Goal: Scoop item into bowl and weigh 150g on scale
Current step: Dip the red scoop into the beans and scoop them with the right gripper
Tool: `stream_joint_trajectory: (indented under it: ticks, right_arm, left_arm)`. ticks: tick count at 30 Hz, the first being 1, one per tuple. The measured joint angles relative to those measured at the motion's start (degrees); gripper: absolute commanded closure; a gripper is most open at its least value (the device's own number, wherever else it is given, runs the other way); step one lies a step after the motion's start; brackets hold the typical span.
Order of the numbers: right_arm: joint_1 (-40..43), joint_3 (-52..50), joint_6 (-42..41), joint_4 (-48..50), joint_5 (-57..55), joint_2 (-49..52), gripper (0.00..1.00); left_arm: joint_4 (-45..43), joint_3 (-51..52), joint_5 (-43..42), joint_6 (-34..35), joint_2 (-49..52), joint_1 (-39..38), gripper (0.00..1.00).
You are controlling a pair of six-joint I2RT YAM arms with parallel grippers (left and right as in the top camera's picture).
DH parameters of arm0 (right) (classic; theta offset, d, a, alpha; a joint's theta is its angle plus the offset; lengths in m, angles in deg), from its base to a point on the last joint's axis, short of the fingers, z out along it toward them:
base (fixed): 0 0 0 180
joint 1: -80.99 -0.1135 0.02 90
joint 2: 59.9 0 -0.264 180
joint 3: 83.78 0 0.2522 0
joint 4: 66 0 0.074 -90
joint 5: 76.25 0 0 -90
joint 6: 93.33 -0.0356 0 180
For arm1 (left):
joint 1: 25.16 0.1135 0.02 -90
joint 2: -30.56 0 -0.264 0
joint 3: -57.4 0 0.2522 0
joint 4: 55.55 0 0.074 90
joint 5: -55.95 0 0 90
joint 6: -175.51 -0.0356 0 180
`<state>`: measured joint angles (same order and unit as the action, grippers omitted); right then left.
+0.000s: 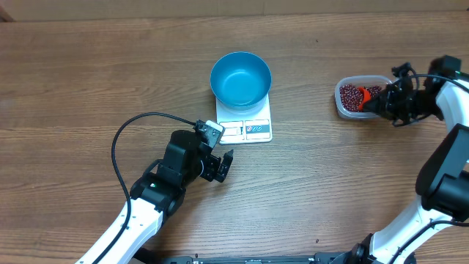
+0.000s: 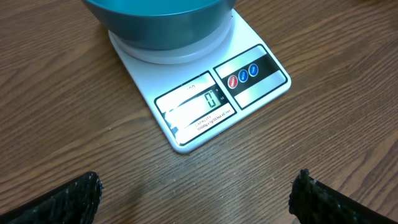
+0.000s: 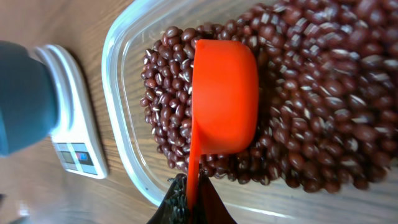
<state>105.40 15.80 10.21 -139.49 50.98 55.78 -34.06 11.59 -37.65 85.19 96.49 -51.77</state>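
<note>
Pinching the thin handle at the 6 o'clock edge of the right wrist view, the right gripper (image 3: 186,200) is clamping fully shut on the orange scoop (image 3: 224,93). The scoop's cup is lying in the beans (image 3: 311,99), which are filling the clear tub (image 3: 118,93). Only the cup's smooth outer wall is showing, so I cannot tell whether it is carrying a load.

The step in hand looks like filling the scoop. To do it well, the wrist should be driving the cup's lip down under the heap and then rolling it mouth-up before lifting, so that no beans are spilling over the tub's rim. The carry should be going level toward 9 o'clock, with the tip made over the middle of the bowl (image 1: 240,77). Once the target weight is near, smaller part-scoops will be the safer choice.

Overhead, the bowl is sitting empty on the scale (image 1: 248,130), with the tub well apart at its 3 o'clock. The left gripper (image 1: 220,166) is hanging at the scale's 7 o'clock, jaws spread wide and holding nothing.

Only the left wrist view is making the display (image 2: 211,99) readable, and it is showing zero with the bowl aboard. Only the right wrist view is showing the scoop's attitude in the beans; overhead it is just an orange speck.
</note>
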Motion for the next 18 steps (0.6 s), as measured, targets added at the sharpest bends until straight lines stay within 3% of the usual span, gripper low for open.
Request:
stream_joint_trajectory:
  ticks: [18]
  right_arm:
    - [10.23,-0.11,0.17,-1.62,15.30,0.55,0.96]
  left_arm:
    - [0.00,0.00,0.00,0.00,0.00,0.00,0.01]
